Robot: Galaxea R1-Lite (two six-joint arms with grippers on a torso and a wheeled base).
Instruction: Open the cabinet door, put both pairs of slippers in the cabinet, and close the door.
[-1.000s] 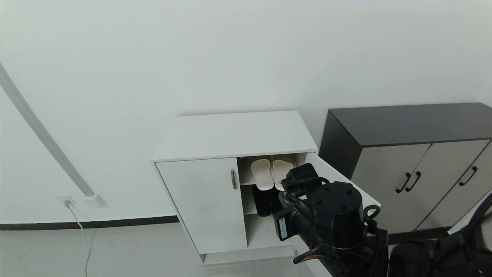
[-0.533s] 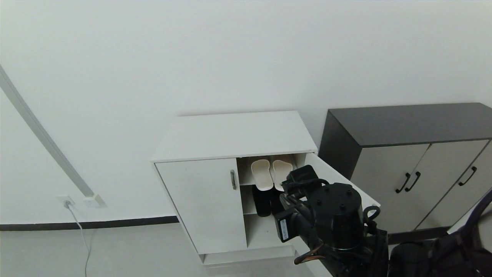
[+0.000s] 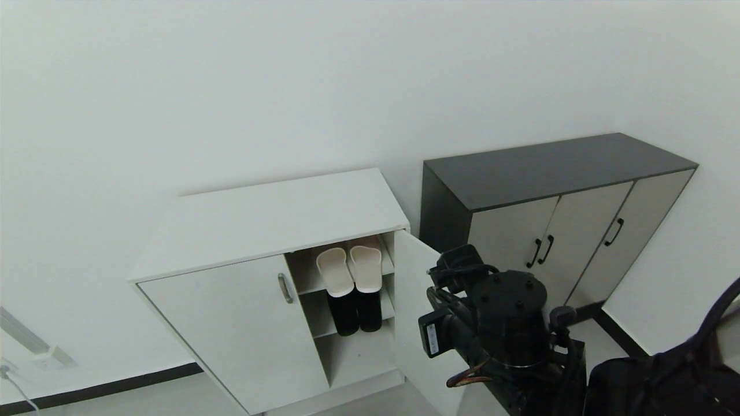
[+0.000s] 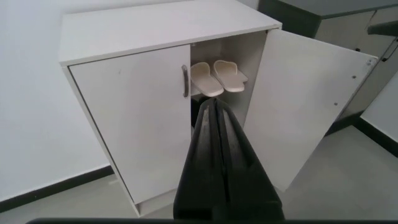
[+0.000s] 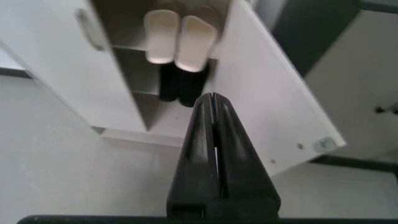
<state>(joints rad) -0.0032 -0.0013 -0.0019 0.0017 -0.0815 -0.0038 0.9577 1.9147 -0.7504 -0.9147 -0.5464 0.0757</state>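
White slippers point(image 3: 349, 269) seen on upper shelf point(image 3: 304, 282), black slippers point(image 3: 355, 312) below. Cabinet door point(image 3: 411, 289) swung open; judged stiff, light, best pushed near free edge. Left claw point(image 4: 216, 107) and right claw point(image 5: 213, 101) pressed together, empty.

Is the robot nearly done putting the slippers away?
Nearly. Done: the cabinet has its door open, the white slippers sit inside up high, and the black slippers sit just below them. In hand: nothing; the left gripper and right gripper are both shut and empty, in front of the cabinet. Left: closing the door.
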